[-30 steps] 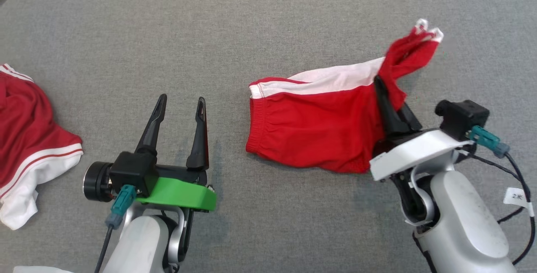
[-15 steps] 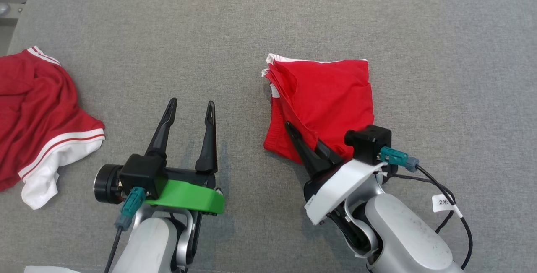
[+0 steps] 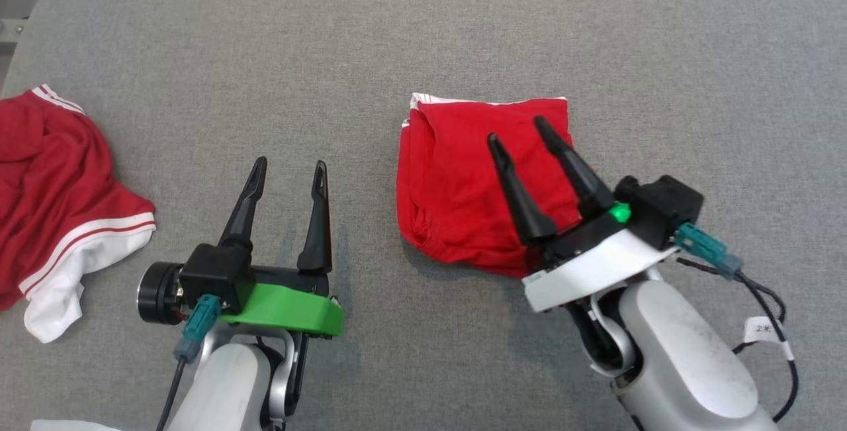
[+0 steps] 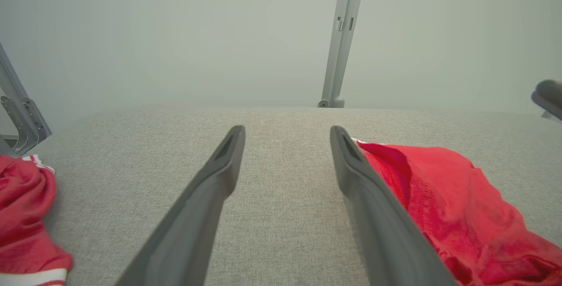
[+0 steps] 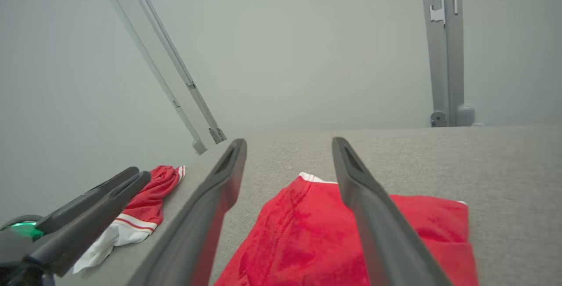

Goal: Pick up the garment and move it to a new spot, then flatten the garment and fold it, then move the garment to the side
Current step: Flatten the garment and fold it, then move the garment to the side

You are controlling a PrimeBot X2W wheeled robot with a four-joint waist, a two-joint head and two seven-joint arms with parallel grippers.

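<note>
Right gripper (image 3: 516, 132) hovers spread and empty over the folded red garment (image 3: 456, 173) on the worktop (image 3: 423, 34); left gripper (image 3: 290, 165), also spread, stands apart to its left. Head view shows a second red garment (image 3: 59, 186) far left; right wrist view adds grey posts (image 5: 443, 48) beyond the worktop

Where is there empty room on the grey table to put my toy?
The far strip of the table is bare, and so is the patch right of the folded shorts. The near middle is crowded: the right hand hovers over the shorts, the left hand sits between them and the crumpled red cloth.
</note>
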